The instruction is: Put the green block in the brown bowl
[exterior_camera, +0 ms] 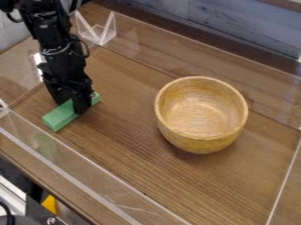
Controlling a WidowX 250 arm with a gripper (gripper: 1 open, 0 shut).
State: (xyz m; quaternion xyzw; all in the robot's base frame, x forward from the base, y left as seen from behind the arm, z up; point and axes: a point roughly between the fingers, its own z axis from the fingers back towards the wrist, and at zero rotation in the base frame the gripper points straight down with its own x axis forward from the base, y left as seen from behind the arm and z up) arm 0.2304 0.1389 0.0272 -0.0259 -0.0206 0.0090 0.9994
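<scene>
The green block (59, 115) lay flat on the wooden table (129, 167), toward the left side, its long axis running diagonally from lower left to upper right. I saw my claw (76, 104) pointing straight down over the block's upper right end, the black fingers (84, 99) low enough to cover all but the tip of that end and standing on either side of it. Whether the fingers were pressing the block or merely straddling it, I could not tell from this view; they stood somewhat apart, with the green showing below and to the left of them and also to their right. The block rested on the table, not lifted.

The brown bowl (202, 113) sat well apart to the right, upright, its pale wooden inside bare and its thick rim catching the light. Nothing lay between it and the block but wood grain.

Clear plastic walls (70, 180) fenced the table, one running along the near edge and another at the back. A small clear triangular piece (104, 30) stood at the back left, just behind my black arm (49, 35)
</scene>
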